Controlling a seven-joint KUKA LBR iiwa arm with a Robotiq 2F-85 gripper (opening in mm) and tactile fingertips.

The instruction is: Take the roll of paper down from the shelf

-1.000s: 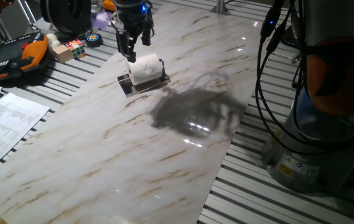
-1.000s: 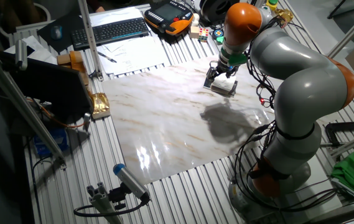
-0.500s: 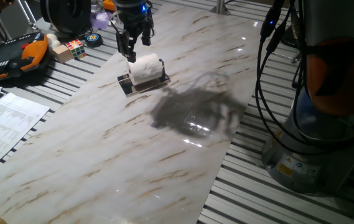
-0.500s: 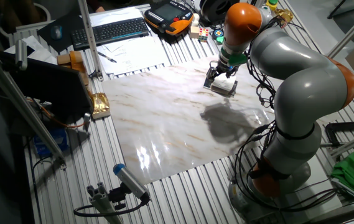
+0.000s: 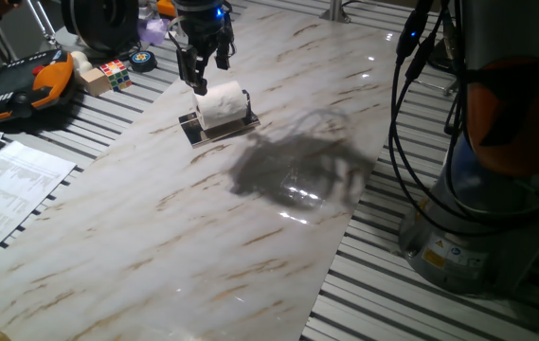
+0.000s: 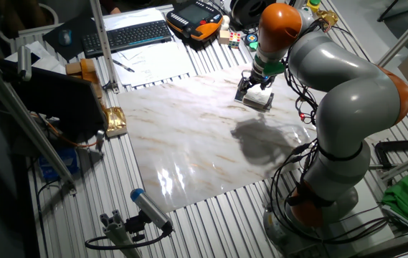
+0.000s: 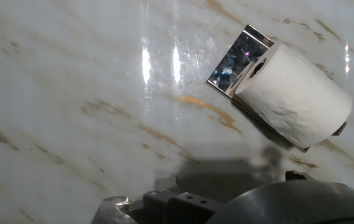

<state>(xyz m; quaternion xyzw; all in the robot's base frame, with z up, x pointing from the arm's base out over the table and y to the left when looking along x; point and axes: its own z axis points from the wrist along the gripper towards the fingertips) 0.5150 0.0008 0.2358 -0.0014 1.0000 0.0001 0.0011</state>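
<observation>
Toward the upper left of one fixed view, the roll of paper [image 5: 222, 104] lay on its side on the shelf [image 5: 193, 130], a low black rack standing on the marbled bench [image 5: 250, 218]. Just above and to the left of the roll hung the gripper [image 5: 203, 76], its two dark fingers pointing down and set apart, released, with nothing between them. Whether a fingertip touched the roll could not be told. From the other fixed view the gripper [image 6: 251, 84] sat at the upper right of the frame over the roll [image 6: 260, 97]. The hand view put the roll [image 7: 295, 96] in the upper right, hollow core facing left, the shelf's shiny plate [image 7: 236, 59] showing beside it. A black-and-orange case [image 5: 23, 85] lay at the far left.
</observation>
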